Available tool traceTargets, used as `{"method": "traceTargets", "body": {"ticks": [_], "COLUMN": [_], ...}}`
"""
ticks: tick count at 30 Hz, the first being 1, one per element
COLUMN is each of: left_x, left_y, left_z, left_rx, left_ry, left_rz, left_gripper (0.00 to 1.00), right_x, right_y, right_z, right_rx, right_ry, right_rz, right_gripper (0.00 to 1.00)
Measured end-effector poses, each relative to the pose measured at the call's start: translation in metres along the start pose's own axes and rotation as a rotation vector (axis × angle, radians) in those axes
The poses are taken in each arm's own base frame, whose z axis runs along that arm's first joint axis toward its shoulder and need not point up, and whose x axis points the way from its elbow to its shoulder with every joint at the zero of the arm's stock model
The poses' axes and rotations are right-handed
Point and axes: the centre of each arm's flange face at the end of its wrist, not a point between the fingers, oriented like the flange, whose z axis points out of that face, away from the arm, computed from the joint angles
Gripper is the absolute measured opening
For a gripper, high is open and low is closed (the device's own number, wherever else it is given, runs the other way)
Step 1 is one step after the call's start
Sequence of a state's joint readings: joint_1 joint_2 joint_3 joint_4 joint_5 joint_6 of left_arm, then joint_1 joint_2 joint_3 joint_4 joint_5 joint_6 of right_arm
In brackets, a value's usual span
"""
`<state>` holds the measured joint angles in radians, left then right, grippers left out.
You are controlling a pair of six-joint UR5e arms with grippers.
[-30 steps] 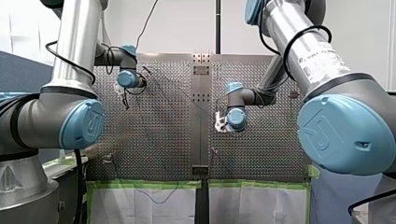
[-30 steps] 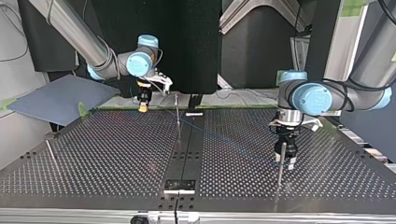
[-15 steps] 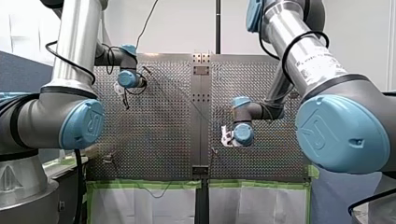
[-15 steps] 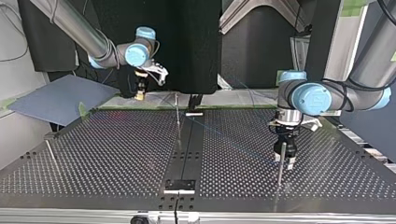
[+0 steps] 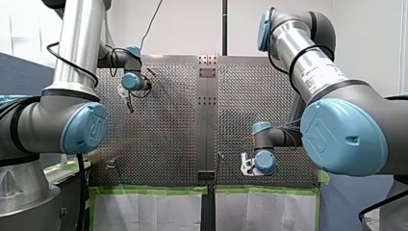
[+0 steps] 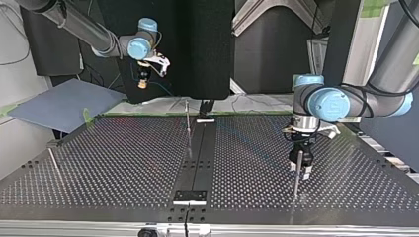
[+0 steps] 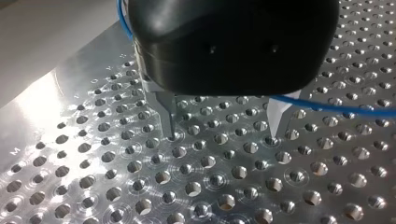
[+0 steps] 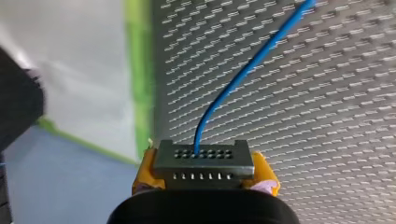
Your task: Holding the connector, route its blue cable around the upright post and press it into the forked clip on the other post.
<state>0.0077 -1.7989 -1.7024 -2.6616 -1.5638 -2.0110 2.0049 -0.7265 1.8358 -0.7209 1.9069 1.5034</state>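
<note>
**Connector** [image 8: 204, 161]: a grey rectangular block with two rows of small holes on its face.
- Location: pinched at its short ends between the yellow pads [image 8: 144, 175] of my right gripper [image 6: 143, 83]. It hangs in the air at the upper left of the top view, beyond the far edge of the perforated table [image 6: 113, 163].
- Long axis: crosswise between the pads, with the face pointing ahead of the gripper.

**Blue cable** [image 8: 243, 77]: a single thin strand. It leaves the connector's face and runs ahead of the gripper over the table.

**Centre post** [image 6: 188, 121]: thin and upright, at the middle of the top view.
- Bearing: down and to the right of the connector.
- My right arm is the nearer one, so the wrap probably depends on which side of this post the connector passes.

**My left gripper** [image 7: 222, 136]: fingers spread, with nothing between them and the tips just above the table.
- The cable passes close beside its pale finger.
- It stands just beside a second post [image 6: 296, 178] at the lower right of the top view.

**Forked clip**: not located. The post tops are too small to tell which one carries it.
</note>
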Motion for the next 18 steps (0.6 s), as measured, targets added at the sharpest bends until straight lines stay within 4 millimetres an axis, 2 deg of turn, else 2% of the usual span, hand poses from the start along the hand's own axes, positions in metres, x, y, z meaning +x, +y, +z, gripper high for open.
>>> {"method": "traceTargets", "body": {"ticks": [5, 11, 18], "left_x": [0.000, 0.001, 0.001], "left_y": [-0.001, -0.002, -0.002], "left_z": [0.000, -0.001, -0.001], "left_rx": [0.001, -0.002, -0.005], "left_ry": [0.002, 0.003, 0.002], "left_rz": [0.000, 0.002, 0.002], "left_gripper": [0.97, 0.97, 0.97], "right_x": [-0.030, -0.049, -0.084], "right_y": [0.022, 0.045, 0.052], "right_z": [0.000, -0.003, -0.019], "right_rx": [0.006, 0.013, 0.026], "right_ry": [-0.032, -0.044, -0.081], "right_rz": [-0.012, -0.034, -0.092], "right_gripper": [0.00, 0.00, 0.00]}}
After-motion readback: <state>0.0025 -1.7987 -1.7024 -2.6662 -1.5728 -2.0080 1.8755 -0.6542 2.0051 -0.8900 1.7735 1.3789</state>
